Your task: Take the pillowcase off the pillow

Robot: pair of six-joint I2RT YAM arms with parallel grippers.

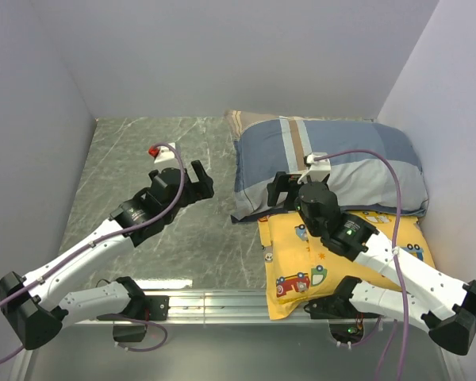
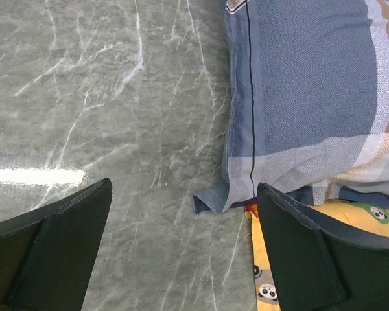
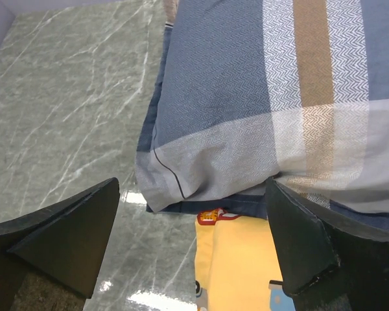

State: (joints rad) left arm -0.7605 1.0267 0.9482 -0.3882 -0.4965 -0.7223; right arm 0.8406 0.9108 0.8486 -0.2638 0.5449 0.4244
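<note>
The blue-grey striped pillowcase lies at the back right of the table, stuffed full; the white pillow inside it is hidden. Its near left corner flap shows in the left wrist view and the cover takes up the upper right of the right wrist view. My left gripper is open and empty over bare table, left of the cover. My right gripper is open and empty, hovering at the cover's near left edge above the yellow pillow.
A yellow cartoon-vehicle print pillow lies in front of the striped one, partly under it, also seen in both wrist views. The grey marble table is walled on three sides. A metal rail runs along the near edge.
</note>
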